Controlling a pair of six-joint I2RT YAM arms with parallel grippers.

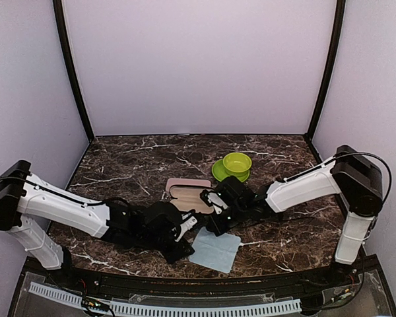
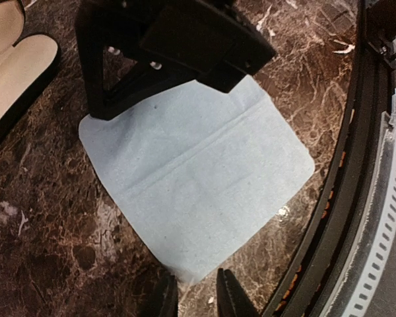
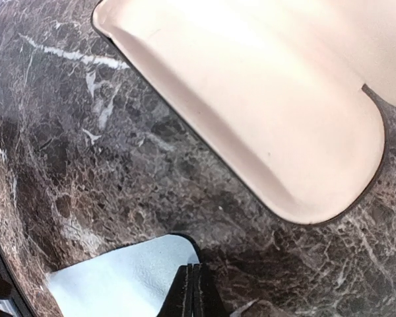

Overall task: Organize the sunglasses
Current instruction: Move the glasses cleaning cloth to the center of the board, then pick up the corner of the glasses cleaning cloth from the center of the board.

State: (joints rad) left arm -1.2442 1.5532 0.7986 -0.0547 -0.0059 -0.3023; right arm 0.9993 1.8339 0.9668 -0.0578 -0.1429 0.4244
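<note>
Nearest the arm bases, a white slotted rail [image 1: 165,307] is seen along the front edge of the dark marble surface [image 1: 132,165]. Just beyond it a pale blue cloth [image 1: 214,249] is laid flat.

The L hand [image 2: 198,297] is held low at the cloth's near corner. Its fingers are set a little apart, w/ a gap visible btwn them. Whether the cloth is touched can't be told.

The R hand [image 3: 193,287] is placed at the cloth's far corner, fingers pressed shut. The cloth edge runs right up to the tips, but whether it is pinched can't be told.

Beyond that, an open pink case [image 1: 188,195] w/ cream lining is set just beside the R hand and is partly covered by it in the top view. Farther back, right of centre, a green bowl [image 1: 237,162] is stacked on a green plate [image 1: 219,173].

Bowl and plate are shown by the top cam only. A crease across the cloth is shown best by the L wrist cam, where the cloth's far edge is blocked by the R hand's black body. The case lining is shown close up by the R wrist cam.

The sunglasses can't be made out in any view. Parts of the surface and case are hidden by both arms.
</note>
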